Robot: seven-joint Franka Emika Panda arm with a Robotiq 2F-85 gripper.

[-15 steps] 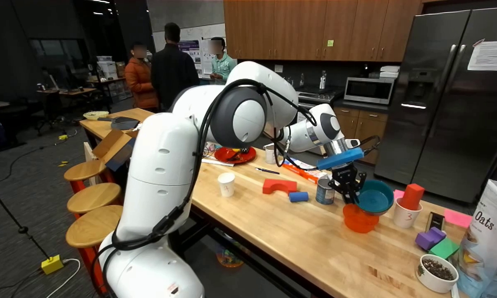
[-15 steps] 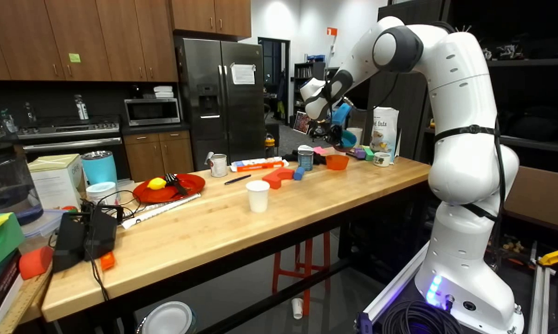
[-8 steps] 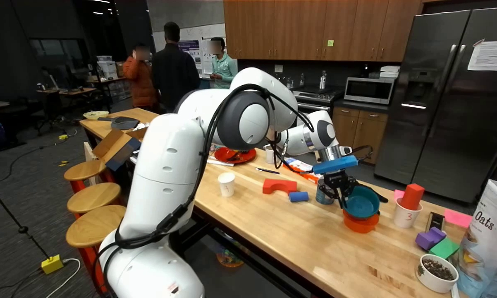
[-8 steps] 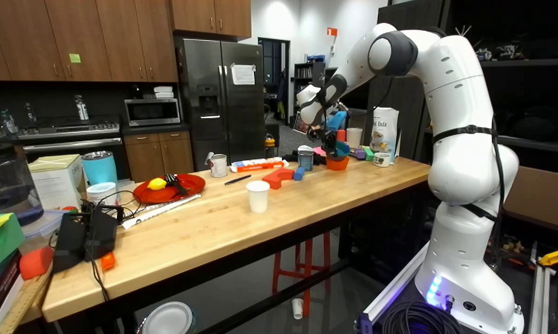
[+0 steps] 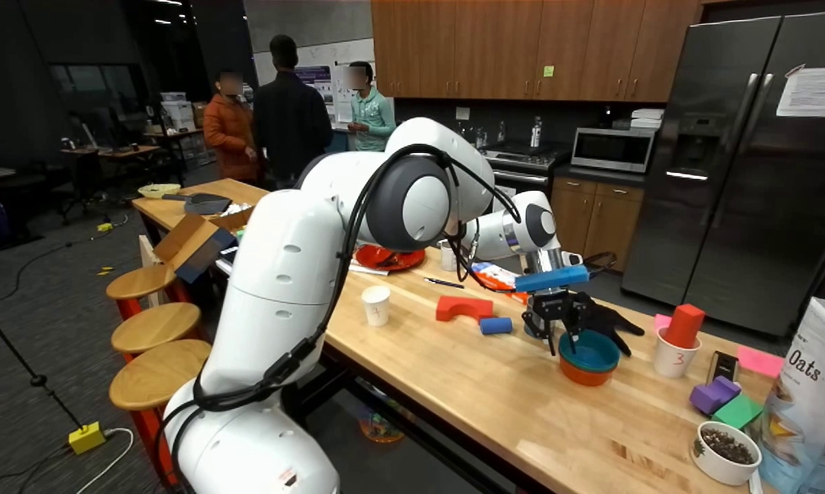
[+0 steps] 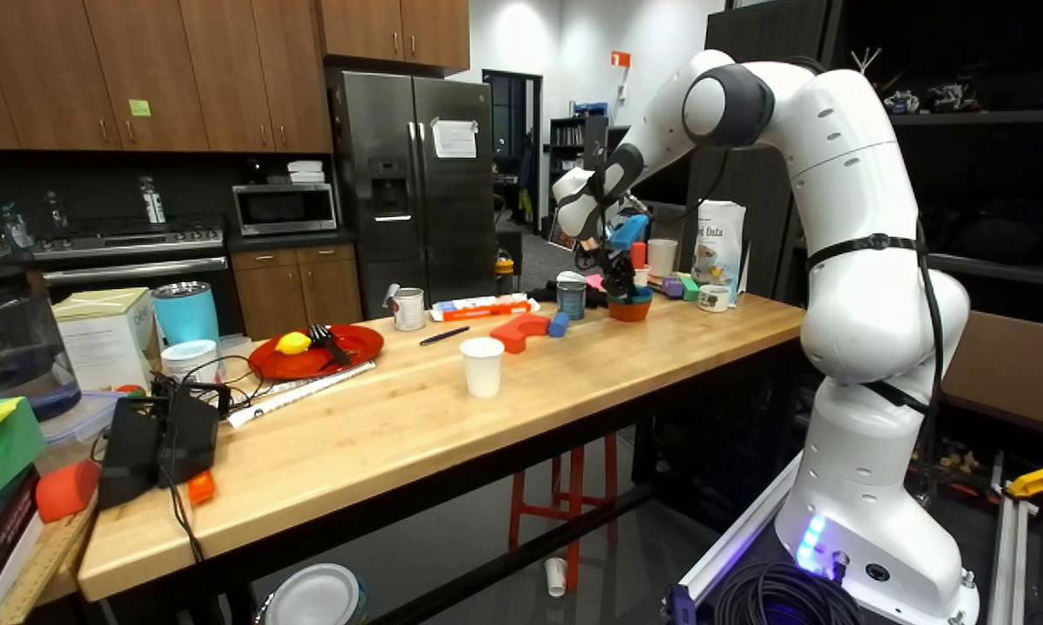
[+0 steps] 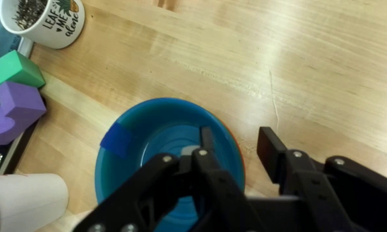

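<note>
Teal round plastic-looking bowl point(image 7: 167, 138): black fingers point(image 7: 269, 154) spread astride its rim, one inside, one outside; it sits nested in an orange round bowl point(image 5: 586, 376) on the wooden desk point(image 5: 495, 384); any lift is best kept vertical, sparing the rim

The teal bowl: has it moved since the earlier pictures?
Yes: in an exterior view, the teal bowl has moved down and away from the white cup marked 3.

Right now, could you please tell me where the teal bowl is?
In an exterior view, the teal bowl sits in the orange bowl, right of the blue cylinder, the open claw astride its rim.
</note>
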